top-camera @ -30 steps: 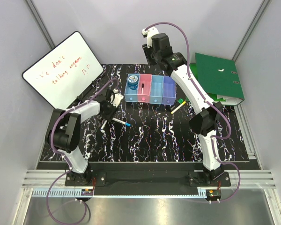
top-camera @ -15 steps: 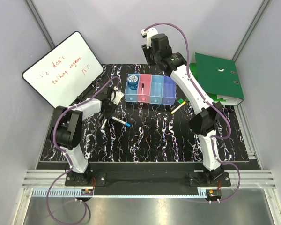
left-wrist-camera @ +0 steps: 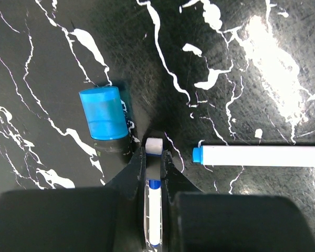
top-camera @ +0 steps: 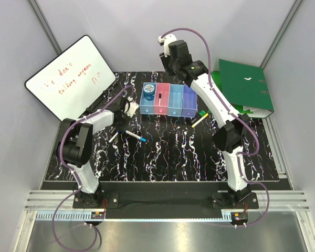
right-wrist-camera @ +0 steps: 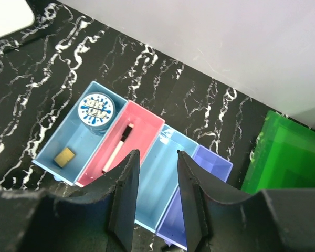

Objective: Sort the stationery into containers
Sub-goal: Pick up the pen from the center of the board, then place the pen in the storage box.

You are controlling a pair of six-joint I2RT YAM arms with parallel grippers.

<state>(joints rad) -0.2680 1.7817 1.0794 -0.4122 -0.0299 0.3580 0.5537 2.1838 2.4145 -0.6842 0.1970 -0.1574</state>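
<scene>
A slim white marker (left-wrist-camera: 154, 212) with a blue band is pinched between the closed fingers of the left end effector (left-wrist-camera: 154, 156). Its white tip pokes out over the black marbled surface (left-wrist-camera: 241, 63). This is in the left half of the surface toward the far edge, just left of the containers (top-camera: 168, 99). Close beside the tip stands a blue cylinder (left-wrist-camera: 102, 118) on a dark base.

Seen from above, one loose marker lies nearer the front edge than this end effector: a blue-capped marker (top-camera: 136, 137).

In the row of containers, the blue bin (right-wrist-camera: 81, 142) holds a round blue roll (right-wrist-camera: 97, 110) and a small tan block (right-wrist-camera: 65, 156). The pink bin (right-wrist-camera: 142, 128) holds a black-capped marker (right-wrist-camera: 117, 149). Next come the light blue bin (right-wrist-camera: 157, 189) and the purple-blue bin (right-wrist-camera: 212, 168).

The right end effector (right-wrist-camera: 157, 153) hangs above the row, jaws apart with nothing between them. A yellow-green highlighter (top-camera: 199, 118) lies just in front of the purple-blue bin.

A green binder (top-camera: 245, 86) sits at the far right corner, and a whiteboard (top-camera: 71, 76) leans at the far left corner.
</scene>
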